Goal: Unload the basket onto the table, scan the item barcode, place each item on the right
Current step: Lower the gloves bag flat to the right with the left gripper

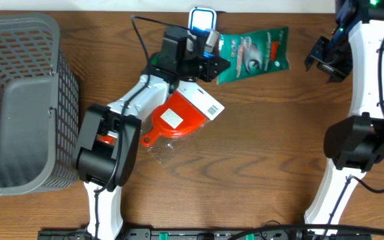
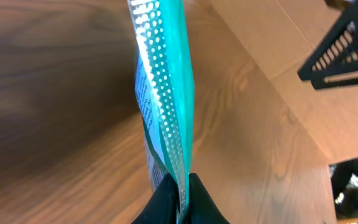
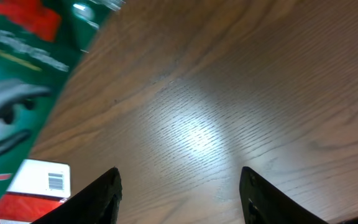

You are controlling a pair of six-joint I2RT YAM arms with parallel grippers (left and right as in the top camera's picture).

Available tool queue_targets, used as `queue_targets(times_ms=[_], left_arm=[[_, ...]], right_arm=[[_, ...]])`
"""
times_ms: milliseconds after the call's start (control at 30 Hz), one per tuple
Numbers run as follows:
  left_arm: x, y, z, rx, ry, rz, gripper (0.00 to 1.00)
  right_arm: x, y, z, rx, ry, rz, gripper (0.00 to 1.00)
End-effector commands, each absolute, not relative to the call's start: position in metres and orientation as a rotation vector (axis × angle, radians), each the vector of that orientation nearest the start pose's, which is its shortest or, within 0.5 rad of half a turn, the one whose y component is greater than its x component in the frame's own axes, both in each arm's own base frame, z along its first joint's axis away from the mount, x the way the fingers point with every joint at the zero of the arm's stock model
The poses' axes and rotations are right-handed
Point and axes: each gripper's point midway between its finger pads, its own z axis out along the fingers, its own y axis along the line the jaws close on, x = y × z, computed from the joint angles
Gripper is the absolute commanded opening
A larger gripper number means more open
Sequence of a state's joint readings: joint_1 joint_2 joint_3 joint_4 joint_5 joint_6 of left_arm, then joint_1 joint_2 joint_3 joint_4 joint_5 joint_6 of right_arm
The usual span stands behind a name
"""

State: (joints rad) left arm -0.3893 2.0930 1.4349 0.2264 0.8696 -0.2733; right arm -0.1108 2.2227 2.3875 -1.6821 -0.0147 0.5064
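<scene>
Your left gripper (image 1: 205,63) has its jaws pinched shut on the left edge of the green pouch (image 1: 255,52), whose long axis runs rightward over the table's (image 1: 259,147) far middle. The blue-lit scanner (image 1: 203,20) sits just far-left of it. Your right gripper (image 1: 325,59) hangs further right, jaws partly open and empty.

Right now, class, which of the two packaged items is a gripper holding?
The green packet: the left gripper pinches its edge, while the red item lies ungripped on the table.

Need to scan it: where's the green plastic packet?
Overhead view: the green plastic packet sits top, right of centre, its left end pinched by the left claw, just beyond the red plastic scoop.
</scene>
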Motion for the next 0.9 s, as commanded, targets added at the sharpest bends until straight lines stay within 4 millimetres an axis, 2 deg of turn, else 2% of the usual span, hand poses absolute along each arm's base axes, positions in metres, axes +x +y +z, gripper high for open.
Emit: queue_targets(times_ms=[0, 167, 300, 500, 633, 733, 767, 800, 833, 867], left_arm=[[0.454, -0.339, 0.201, 0.754, 1.855, -1.282, 0.07], [0.433, -0.365, 0.203, 0.814, 1.839, -1.316, 0.07], [0.423, -0.381, 0.202, 0.835, 1.840, -1.310, 0.07], [0.422, -0.383, 0.199, 0.830, 1.854, -1.297, 0.07], [0.406, -0.390, 0.197, 0.886, 1.864, -1.348, 0.07], [0.399, -0.391, 0.193, 0.918, 1.878, -1.343, 0.07], [0.398, -0.390, 0.191, 0.932, 1.879, -1.333, 0.07], [0.397, -0.390, 0.191, 0.944, 1.877, -1.325, 0.07], [0.396, -0.388, 0.193, 0.949, 1.876, -1.319, 0.07], [0.395, -0.387, 0.194, 0.959, 1.873, -1.310, 0.07]], right_arm=[[0.418, -0.053, 0.222, 0.869, 2.839, 0.084, 0.59], [0.411, -0.073, 0.250, 0.902, 2.736, 0.092, 0.60], [0.402, -0.082, 0.265, 0.893, 2.708, 0.117, 0.60], [0.398, -0.081, 0.274, 0.866, 2.695, 0.173, 0.60], [0.398, -0.077, 0.275, 0.834, 2.703, 0.208, 0.62], [0.402, -0.068, 0.277, 0.758, 2.710, 0.271, 0.70], [0.405, -0.064, 0.278, 0.702, 2.714, 0.298, 0.70], [0.408, -0.060, 0.278, 0.633, 2.718, 0.325, 0.56], [0.410, -0.056, 0.279, 0.587, 2.719, 0.345, 0.31], [0.411, -0.055, 0.278, 0.580, 2.717, 0.359, 0.20]])
